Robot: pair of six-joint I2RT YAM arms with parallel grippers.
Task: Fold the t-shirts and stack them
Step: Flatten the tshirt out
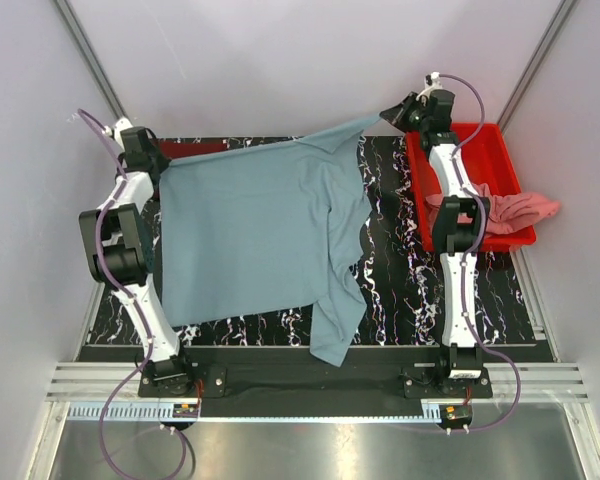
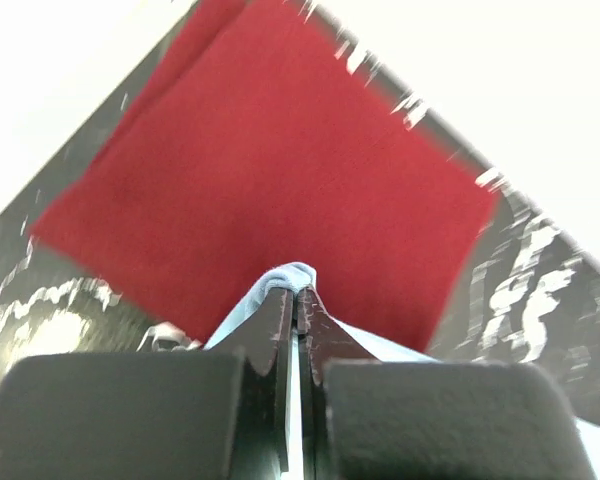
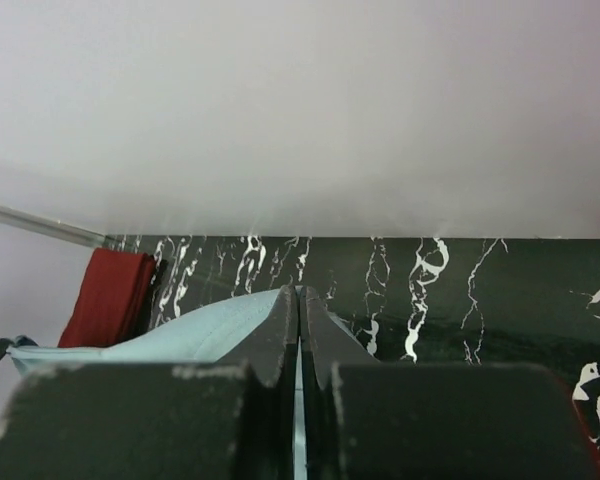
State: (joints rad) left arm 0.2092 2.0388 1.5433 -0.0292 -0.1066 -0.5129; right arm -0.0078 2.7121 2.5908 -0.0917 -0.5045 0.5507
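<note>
The grey-blue t-shirt [image 1: 260, 230] hangs stretched between both grippers over the far part of the mat, its lower part draped on the mat and one sleeve reaching the near edge. My left gripper [image 1: 160, 163] is shut on its far left corner, and cloth pokes out at the tips [image 2: 296, 290]. My right gripper [image 1: 390, 113] is shut on the far right corner [image 3: 298, 292]. The maroon t-shirt [image 2: 280, 170] lies folded flat at the far left, just below my left gripper. The salmon pink t-shirt [image 1: 515, 210] lies crumpled over the tray's near right rim.
A red plastic tray [image 1: 480, 145] stands at the far right on the black marbled mat [image 1: 410, 290]. Pale walls close in on the left, back and right. The right arm reaches across the tray.
</note>
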